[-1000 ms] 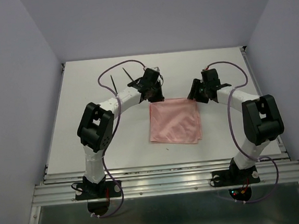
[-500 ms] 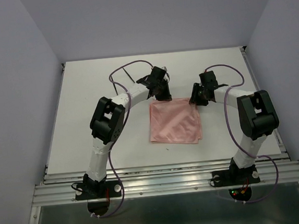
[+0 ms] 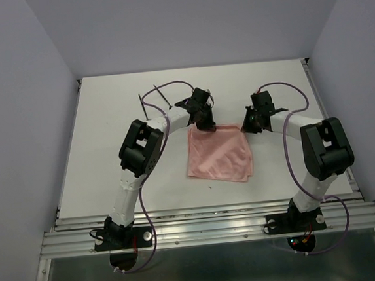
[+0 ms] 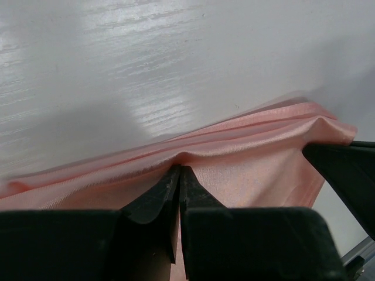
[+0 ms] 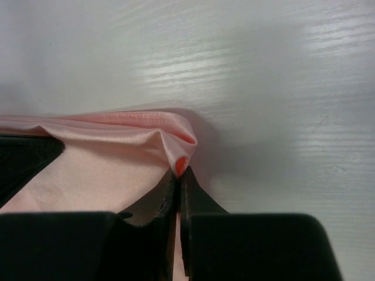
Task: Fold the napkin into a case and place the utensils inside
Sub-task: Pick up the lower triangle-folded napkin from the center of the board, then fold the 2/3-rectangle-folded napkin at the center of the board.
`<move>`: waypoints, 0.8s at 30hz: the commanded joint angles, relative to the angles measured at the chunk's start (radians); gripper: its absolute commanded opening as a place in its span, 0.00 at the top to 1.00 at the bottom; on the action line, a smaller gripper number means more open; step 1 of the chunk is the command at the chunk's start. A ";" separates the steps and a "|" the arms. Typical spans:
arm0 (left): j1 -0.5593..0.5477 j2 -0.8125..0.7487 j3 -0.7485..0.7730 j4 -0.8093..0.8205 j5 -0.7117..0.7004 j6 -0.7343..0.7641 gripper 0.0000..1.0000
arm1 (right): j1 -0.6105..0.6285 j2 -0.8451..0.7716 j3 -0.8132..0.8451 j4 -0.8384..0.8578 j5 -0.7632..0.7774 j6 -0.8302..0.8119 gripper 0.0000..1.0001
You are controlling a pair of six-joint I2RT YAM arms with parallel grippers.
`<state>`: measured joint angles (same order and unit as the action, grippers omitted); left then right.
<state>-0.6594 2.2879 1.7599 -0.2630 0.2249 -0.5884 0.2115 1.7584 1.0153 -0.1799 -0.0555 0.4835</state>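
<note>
Left of the napkin (image 3: 219, 153) rises a plain lavender wall (image 3: 17, 142), and the white tabletop (image 3: 104, 161) spreads bare beside the napkin, its faint wood grain glossy in the wrist views. The left claw (image 3: 207, 124) sits at the middle of the napkin's far edge. Its fingers are pressed together on the cloth's far edge, which puckers into ridges at the tips (image 4: 179, 171). The napkin itself lies flat and roughly square at the tabletop's middle, pale salmon-pink, its far edge slightly lifted. At its far right corner the right claw (image 3: 249, 126) is closed tight, pinching a small curled loop of cloth (image 5: 180, 164). Purple cables (image 3: 290, 115) arc over both arms. Right of the napkin stands a second lavender wall (image 3: 360, 86), with a third behind it and a ribbed metal rail (image 3: 208, 229) on its near side.
</note>
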 commanded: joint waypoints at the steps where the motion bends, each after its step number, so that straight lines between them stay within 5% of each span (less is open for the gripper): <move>1: -0.003 -0.013 -0.045 -0.019 -0.010 0.012 0.85 | 0.037 -0.083 -0.009 0.023 0.017 0.018 0.98; 24: 0.009 -0.041 -0.126 0.031 0.004 0.006 0.85 | 0.246 0.003 0.146 0.002 0.039 0.110 0.99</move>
<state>-0.6521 2.2650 1.6806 -0.1539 0.2543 -0.5999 0.4370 1.7359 1.1004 -0.1944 -0.0368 0.5621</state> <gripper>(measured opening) 0.148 0.072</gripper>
